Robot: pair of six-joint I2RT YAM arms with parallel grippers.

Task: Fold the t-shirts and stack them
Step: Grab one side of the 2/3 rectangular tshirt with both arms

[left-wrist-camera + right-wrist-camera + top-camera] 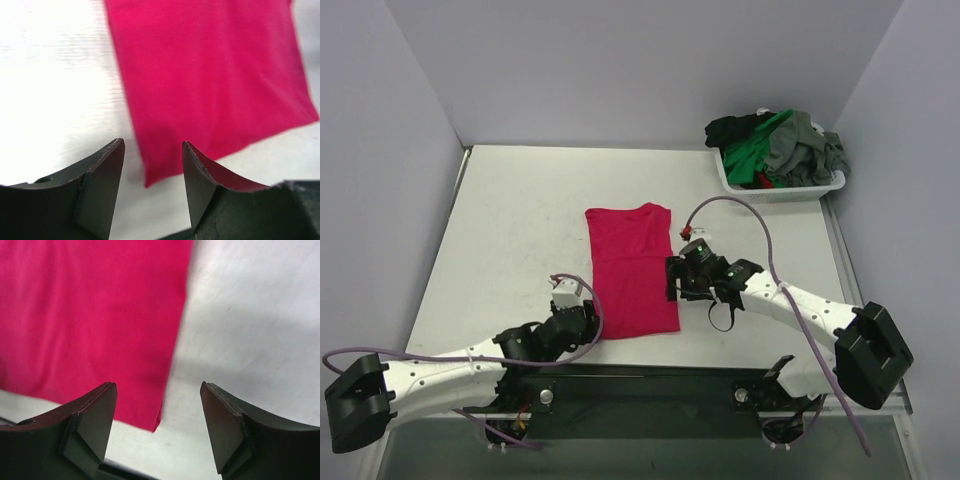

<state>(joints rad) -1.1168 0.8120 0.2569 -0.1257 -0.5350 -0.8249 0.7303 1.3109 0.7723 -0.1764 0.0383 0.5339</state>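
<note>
left gripper [152, 141] and right gripper [157, 384] gape empty beside the folded red t-shirt [630, 270].

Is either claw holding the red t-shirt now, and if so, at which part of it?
Nothing is held. The left claw and the right claw are both open, each near an edge of the red t-shirt, gripping no cloth.

Flat on the grey worktop [520, 240], a crimson-red t-shirt [632, 272] folded into a long narrow panel. Left hand [586, 312] just beside its near-left corner, right hand [673, 279] at its right edge. Far right, a white basket [785, 192] holding heaped t-shirts [775, 145] in green, grey and black.
</note>
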